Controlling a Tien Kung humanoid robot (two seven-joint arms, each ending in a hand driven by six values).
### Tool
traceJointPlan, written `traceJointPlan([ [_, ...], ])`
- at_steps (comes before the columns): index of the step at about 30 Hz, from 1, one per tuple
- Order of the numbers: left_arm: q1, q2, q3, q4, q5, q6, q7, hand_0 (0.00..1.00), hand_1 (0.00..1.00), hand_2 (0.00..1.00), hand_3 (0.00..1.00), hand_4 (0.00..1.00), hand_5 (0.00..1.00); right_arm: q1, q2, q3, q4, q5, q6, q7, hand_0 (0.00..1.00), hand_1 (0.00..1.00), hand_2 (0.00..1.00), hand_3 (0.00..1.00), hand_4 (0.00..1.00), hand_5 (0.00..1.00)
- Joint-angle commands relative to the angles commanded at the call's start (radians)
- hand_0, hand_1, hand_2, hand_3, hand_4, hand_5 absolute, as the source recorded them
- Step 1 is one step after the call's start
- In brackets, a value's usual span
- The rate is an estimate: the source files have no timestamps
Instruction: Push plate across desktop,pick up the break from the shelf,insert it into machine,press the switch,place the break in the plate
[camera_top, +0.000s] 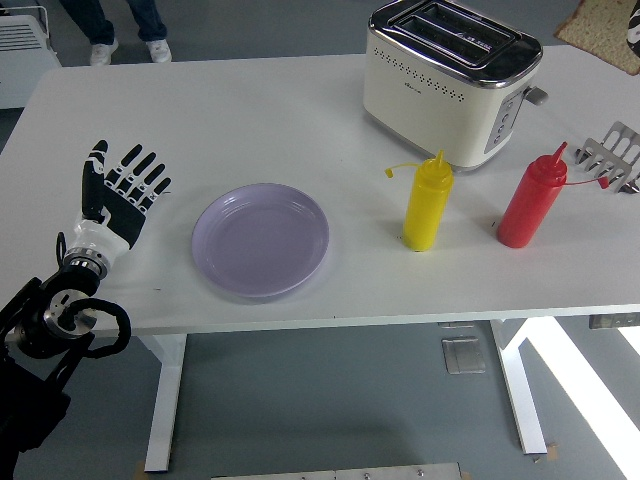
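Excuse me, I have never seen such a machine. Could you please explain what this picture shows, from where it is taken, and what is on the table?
This is one view, from a camera high on a humanoid robot, looking down over a white table. The left hand, black with five spread fingers, holds nothing and stands apart from the plate. On the table are also a toaster, a yellow bottle, a red bottle and a metal rack, now empty. At the top right corner a bread slice is lifted in the air; the right hand holding it is almost out of view.
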Motion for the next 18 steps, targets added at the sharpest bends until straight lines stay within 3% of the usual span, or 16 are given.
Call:
traceJointPlan([
  [9,0.079,0.043,-0.150,-0.063,0.027,0.003,0.003,0.773,0.713,0.670,0.678,0.675,0.816,0.124,-0.038,-0.092,0.034,0.151,-0.030,-0.127,0.580,0.569,0.536,0.396,0.166,0.002],
  [18,0.160,0.060,-0.277,-0.125,0.049,0.006,0.009,0.773,0.712,0.669,0.677,0.675,0.813,0.265,-0.016,-0.216,-0.014,0.255,-0.045,-0.209,0.570,0.564,0.537,0.397,0.166,0.002],
])
